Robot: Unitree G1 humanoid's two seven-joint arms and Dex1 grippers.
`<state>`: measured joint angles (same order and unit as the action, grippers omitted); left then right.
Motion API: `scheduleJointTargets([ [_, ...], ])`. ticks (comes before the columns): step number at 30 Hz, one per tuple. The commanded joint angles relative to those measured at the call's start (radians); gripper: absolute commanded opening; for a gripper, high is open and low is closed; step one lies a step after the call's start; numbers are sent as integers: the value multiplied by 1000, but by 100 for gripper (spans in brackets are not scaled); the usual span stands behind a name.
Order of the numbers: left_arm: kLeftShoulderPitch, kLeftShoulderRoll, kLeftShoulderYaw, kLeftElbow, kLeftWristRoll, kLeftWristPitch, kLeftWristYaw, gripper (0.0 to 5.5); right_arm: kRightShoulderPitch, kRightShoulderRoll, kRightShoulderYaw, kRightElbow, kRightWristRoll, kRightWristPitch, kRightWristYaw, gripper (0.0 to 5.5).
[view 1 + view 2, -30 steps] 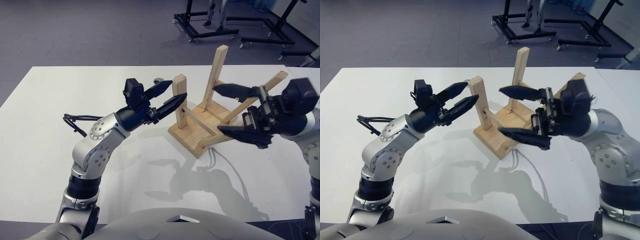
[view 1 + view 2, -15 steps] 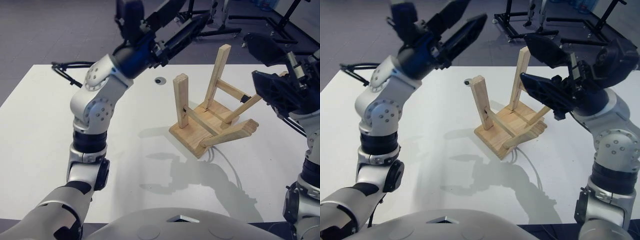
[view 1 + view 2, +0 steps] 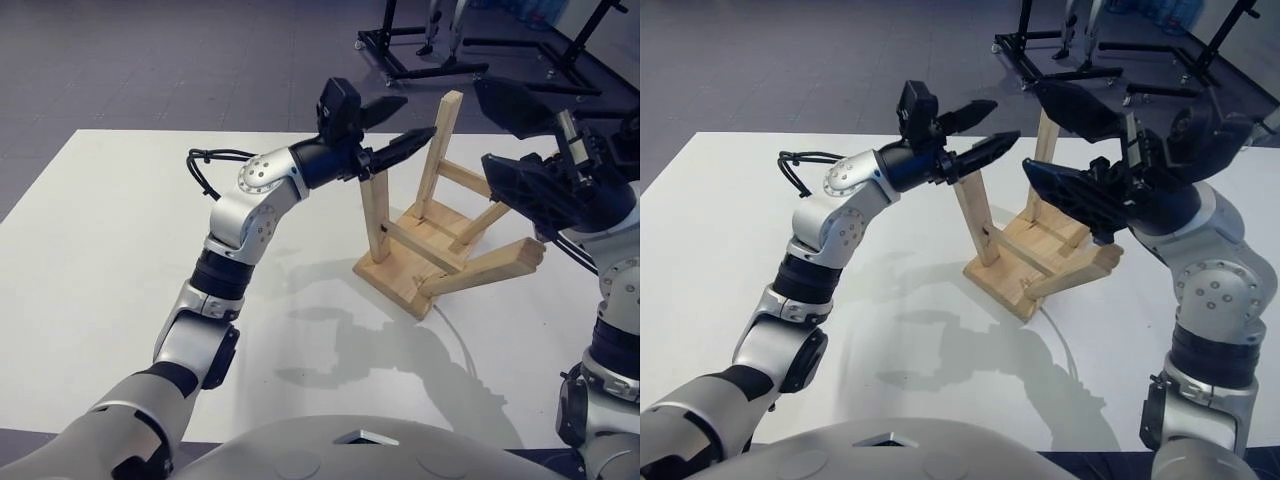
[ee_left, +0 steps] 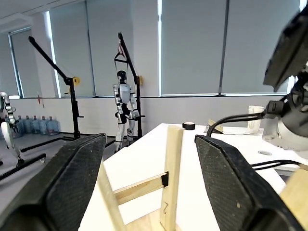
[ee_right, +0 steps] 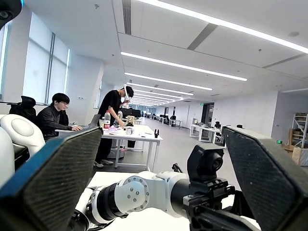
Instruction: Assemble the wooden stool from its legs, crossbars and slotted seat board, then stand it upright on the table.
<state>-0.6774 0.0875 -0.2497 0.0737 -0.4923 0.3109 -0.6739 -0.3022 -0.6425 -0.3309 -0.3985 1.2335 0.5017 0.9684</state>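
Stool point(image 3: 425, 247): seat board point(image 3: 395, 283) down on your worktop point(image 3: 100, 250), legs up. Left gripper point(image 3: 417, 116): fingers spread, above the near leg's point(image 3: 375, 205) top without touching. Right gripper point(image 3: 482, 125): spread wide, raised over the stool's right side.

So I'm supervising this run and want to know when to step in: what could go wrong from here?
1. The left gripper is open at the top of one leg of the tipped stool; lifting by that single leg might swing the stool or strain its joints.
2. The open right gripper hangs close by the other legs and could knock them.
3. A black cable loops out from the right arm and might snag.
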Motion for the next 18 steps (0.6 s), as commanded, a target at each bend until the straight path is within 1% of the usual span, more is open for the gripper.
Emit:
scheduleJointTargets([
  [1, 117, 34, -52, 39, 59, 90, -7, 336, -14, 0, -9, 2, -11, 3, -2, 458],
  [7, 32, 28, 56, -106, -13, 137, 37, 336, -9, 36, -36, 10, -17, -25, -44, 458],
  [10, 19, 17, 99, -203, -59, 167, 55, 336, -31, 73, -76, 46, -43, -76, -101, 458],
  [14, 76, 25, 129, -345, -112, 215, 93, 336, -75, 101, -127, 99, -76, -147, -169, 458],
  [15, 105, 35, 136, -376, -117, 223, 102, 336, -101, 105, -144, 128, -109, -182, -197, 458],
  [18, 209, 61, 179, -448, -132, 236, 145, 336, -177, 77, -167, 294, -293, -301, -283, 458],
])
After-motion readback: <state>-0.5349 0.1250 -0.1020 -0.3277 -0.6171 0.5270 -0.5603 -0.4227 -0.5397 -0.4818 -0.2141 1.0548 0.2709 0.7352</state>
